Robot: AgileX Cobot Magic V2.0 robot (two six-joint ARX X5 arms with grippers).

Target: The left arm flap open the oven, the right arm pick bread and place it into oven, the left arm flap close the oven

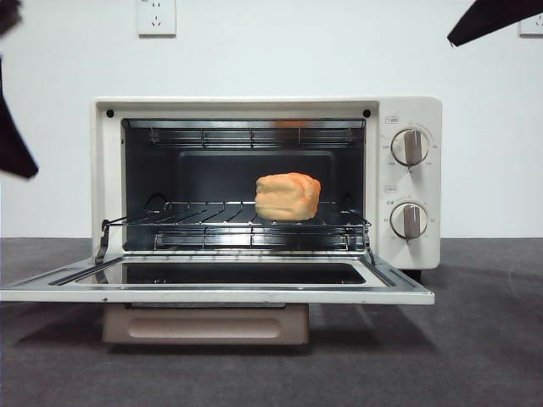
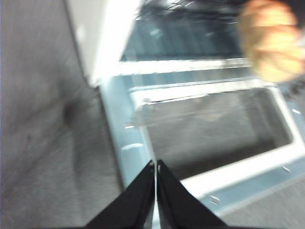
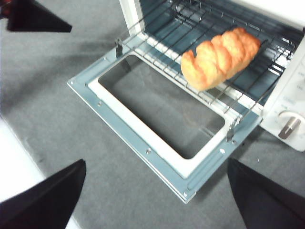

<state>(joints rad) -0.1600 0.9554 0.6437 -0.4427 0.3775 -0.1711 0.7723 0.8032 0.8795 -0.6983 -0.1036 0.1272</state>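
The cream-white oven stands with its door flapped down flat. The golden bread lies on the wire rack inside, right of the middle; it also shows in the right wrist view and, blurred, in the left wrist view. My left gripper is shut and empty, above the left end of the open door; it shows at the left edge of the front view. My right gripper is open and empty, high above the door; its tip shows at the top right of the front view.
The oven sits on a dark grey table top against a white wall with a socket. Two round knobs are on the oven's right panel. The beige handle hangs under the door's front edge. The left gripper's tip shows in the right wrist view.
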